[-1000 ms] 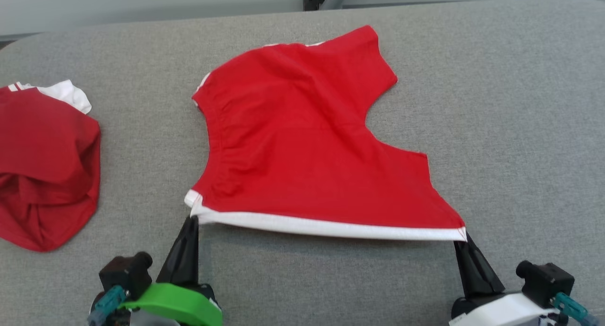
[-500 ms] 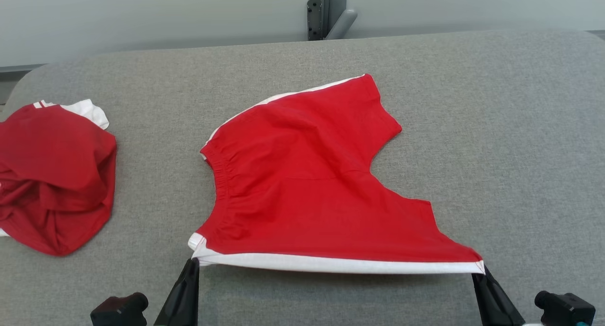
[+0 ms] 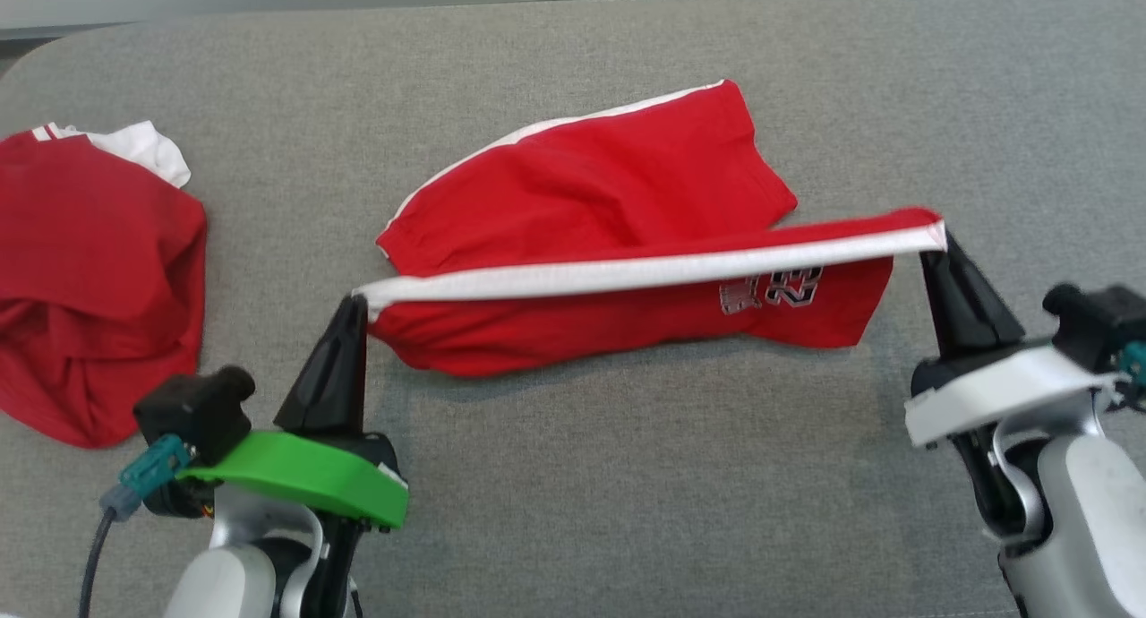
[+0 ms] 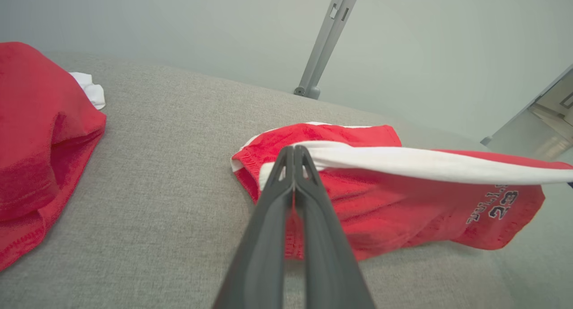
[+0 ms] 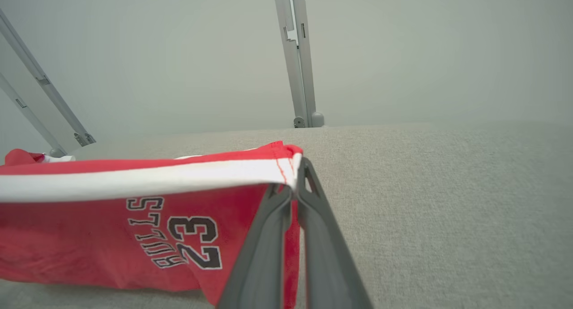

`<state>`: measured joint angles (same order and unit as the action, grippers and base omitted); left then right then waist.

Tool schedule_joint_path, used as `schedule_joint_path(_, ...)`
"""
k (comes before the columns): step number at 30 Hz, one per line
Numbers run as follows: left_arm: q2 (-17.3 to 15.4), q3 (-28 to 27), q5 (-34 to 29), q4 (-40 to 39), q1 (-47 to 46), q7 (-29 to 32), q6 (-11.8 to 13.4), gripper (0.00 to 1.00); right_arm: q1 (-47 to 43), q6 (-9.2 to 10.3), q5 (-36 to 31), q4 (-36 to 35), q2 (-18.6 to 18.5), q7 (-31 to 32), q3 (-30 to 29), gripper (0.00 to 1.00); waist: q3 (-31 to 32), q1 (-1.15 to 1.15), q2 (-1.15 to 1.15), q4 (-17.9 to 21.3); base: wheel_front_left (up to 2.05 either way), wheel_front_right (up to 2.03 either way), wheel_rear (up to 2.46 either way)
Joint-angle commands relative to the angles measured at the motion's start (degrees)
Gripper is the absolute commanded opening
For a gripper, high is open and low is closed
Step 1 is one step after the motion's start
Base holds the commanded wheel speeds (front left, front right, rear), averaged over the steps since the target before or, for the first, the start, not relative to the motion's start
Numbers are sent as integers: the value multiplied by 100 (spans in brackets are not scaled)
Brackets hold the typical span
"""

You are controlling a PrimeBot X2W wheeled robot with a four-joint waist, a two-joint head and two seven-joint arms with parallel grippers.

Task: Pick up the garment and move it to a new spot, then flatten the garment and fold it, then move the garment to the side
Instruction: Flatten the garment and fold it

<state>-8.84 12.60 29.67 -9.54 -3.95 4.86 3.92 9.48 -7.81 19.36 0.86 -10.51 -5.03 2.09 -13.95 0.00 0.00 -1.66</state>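
**Two grippers carry one edge of red shorts over for a fold**

A grey fabric-covered table [image 3: 627,493] spreads out beneath both arms. The garment, a pair of red shorts [image 3: 582,179], lies on it just beyond the two grippers. Its white-trimmed edge [image 3: 627,273] is stretched taut in the air between them. Well off to the left gripper's outer side sits a second, crumpled red garment [image 3: 89,269].

The left gripper [image 3: 352,303] is clamped tight on one corner of that white edge. The right gripper [image 3: 936,242] is pinched closed on the other corner. Below the raised edge, near the right gripper, the printed number 23 [image 3: 792,287] shows on the turned-up underside.

The fold appears to be under way. The next move likely calls for both grippers to travel forward together, lower the edge evenly onto the far side, then let go.

A second ago the shorts lay spread flat, with this edge held low at their near side. Now it is lifted and carried partway over the rest. The head camera has also shifted.
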Motion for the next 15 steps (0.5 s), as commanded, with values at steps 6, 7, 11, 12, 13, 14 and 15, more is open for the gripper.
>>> schedule_joint_path(6,47,-61,-47,636,-1288,-177,-188,0,1598,48,53,860,-473,103,221,0,-980,0,0,-446,0,0,0)
schedule_joint_path(7,90,-27,-42,765,-1482,-204,-229,0,1844,44,78,1027,-525,133,282,0,-1079,0,0,-503,0,0,0)
schedule_joint_path(11,199,59,-13,1406,-2188,-360,-397,0,2796,42,135,1759,-689,143,631,0,-1367,0,0,-677,0,0,0)
schedule_joint_path(12,212,76,-24,1591,-2335,-413,-443,0,2999,41,158,1973,-715,142,716,0,-1422,0,0,-712,0,0,0)
schedule_joint_path(13,235,93,-33,1765,-2466,-478,-487,0,3186,40,170,2177,-734,130,807,0,-1469,0,0,-743,0,0,0)
schedule_joint_path(14,269,122,-19,1936,-2588,-526,-534,0,3362,39,191,2363,-741,101,894,0,-1505,0,0,-776,0,0,0)
schedule_joint_path(15,288,152,-30,2125,-2714,-579,-583,0,3525,38,216,2571,-754,91,977,0,-1545,0,0,-805,0,0,0)
